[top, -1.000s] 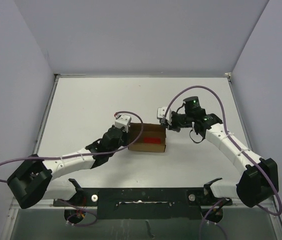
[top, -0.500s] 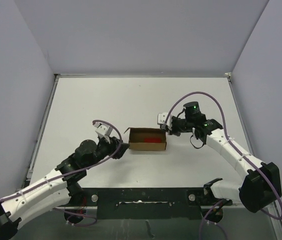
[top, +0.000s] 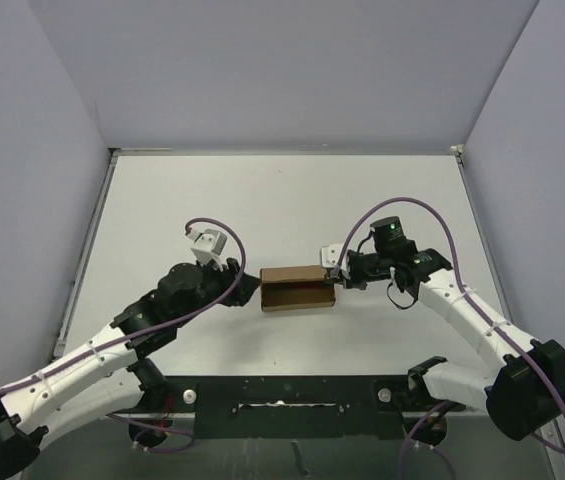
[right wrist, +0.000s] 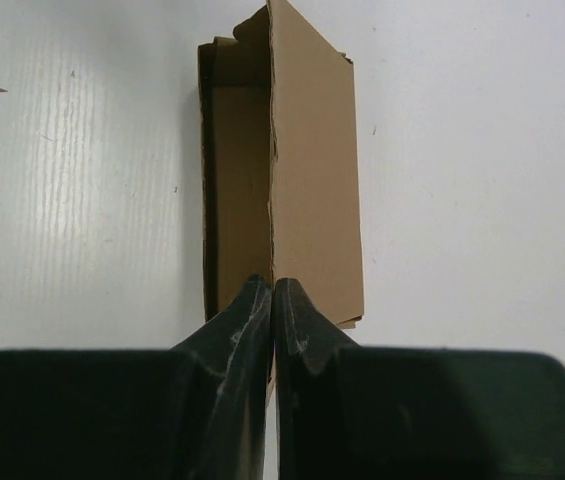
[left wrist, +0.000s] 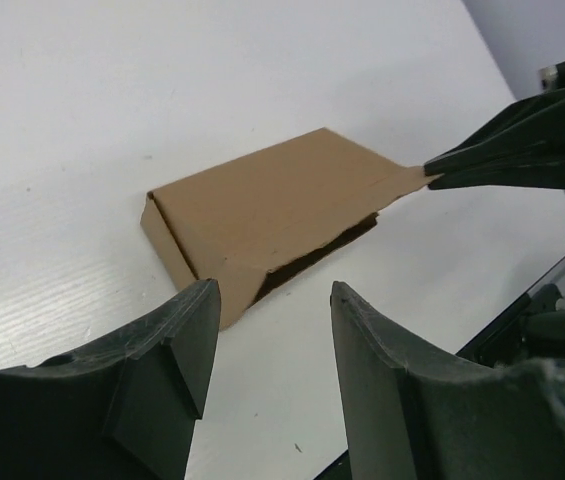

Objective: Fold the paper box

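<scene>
Top view: the paper box (top: 297, 288) sits in the middle of the desk (top: 262, 200), between the arms. The left tool (top: 249, 287) is just beside its left end, and the right tool (top: 338, 276) is at its right end.

Left wrist: the fingers (left wrist: 162, 370) stand apart and hold nothing. The lid leans half-lowered over the carton.

Right wrist: the tool is pinched together on the lid's thin edge.

Judgement: light, thin card that creases easily. Grip flap edges and brace the walls.
</scene>
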